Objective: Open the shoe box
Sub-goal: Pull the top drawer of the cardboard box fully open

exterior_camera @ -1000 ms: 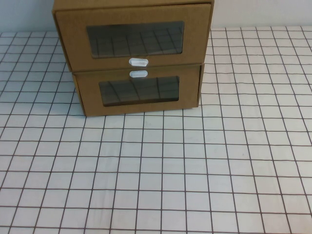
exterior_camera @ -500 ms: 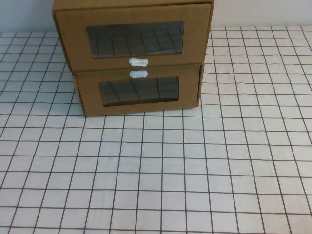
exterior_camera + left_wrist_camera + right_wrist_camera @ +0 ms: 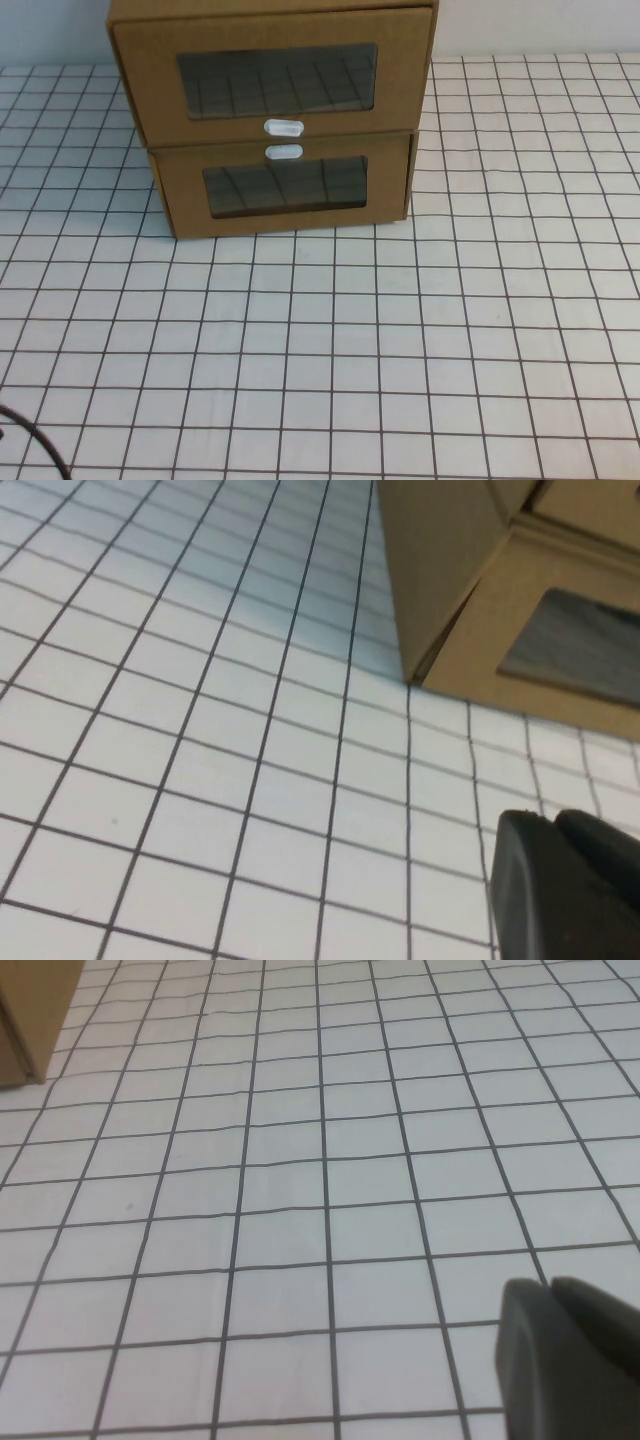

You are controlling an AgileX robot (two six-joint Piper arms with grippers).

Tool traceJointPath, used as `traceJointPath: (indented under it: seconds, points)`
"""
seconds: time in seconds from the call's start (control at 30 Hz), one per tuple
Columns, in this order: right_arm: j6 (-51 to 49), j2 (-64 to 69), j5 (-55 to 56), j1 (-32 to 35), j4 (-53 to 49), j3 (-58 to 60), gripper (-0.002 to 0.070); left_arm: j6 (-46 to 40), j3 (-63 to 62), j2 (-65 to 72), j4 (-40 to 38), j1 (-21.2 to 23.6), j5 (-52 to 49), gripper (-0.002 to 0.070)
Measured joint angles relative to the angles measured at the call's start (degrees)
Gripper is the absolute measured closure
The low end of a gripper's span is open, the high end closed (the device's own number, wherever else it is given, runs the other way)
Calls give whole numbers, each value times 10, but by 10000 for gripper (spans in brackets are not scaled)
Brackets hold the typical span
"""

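Two brown cardboard shoe boxes stand stacked at the back of the table, the upper box (image 3: 270, 75) on the lower box (image 3: 285, 190). Each front has a dark window and a small white handle: the upper handle (image 3: 283, 127) and the lower handle (image 3: 284, 151). Both fronts look closed. My left gripper (image 3: 553, 817) is shut and empty, low over the cloth, in front of and to the left of the boxes (image 3: 470, 590). My right gripper (image 3: 548, 1282) is shut and empty over the cloth to the boxes' right; a box corner (image 3: 30, 1020) shows at the edge of the right wrist view. Neither gripper appears in the high view.
A white cloth with a dark grid (image 3: 400, 340) covers the table. A thin dark cable (image 3: 35, 440) curves in at the near left corner. A pale wall stands behind the boxes.
A thin dark cable has come into the near left corner of the high view. The boxes have not moved.
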State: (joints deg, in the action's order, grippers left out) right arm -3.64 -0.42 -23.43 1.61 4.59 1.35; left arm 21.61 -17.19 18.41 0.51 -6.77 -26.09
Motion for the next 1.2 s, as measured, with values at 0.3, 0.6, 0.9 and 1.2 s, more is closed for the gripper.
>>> traceJointPath:
  seconds: [0.3,0.6,0.9,1.2]
  points:
    - [0,0,0,0,0,0,689,-216,-185,197,-90,0,-119,677]
    - [0,0,0,0,0,0,690,-368,-381,379,-172,0,-150,677]
    - [0,0,0,0,0,0,689,-488,-615,588,-301,0,-181,677]
    - [0,0,0,0,0,0,689,-503,-858,752,-310,-17,-232,677]
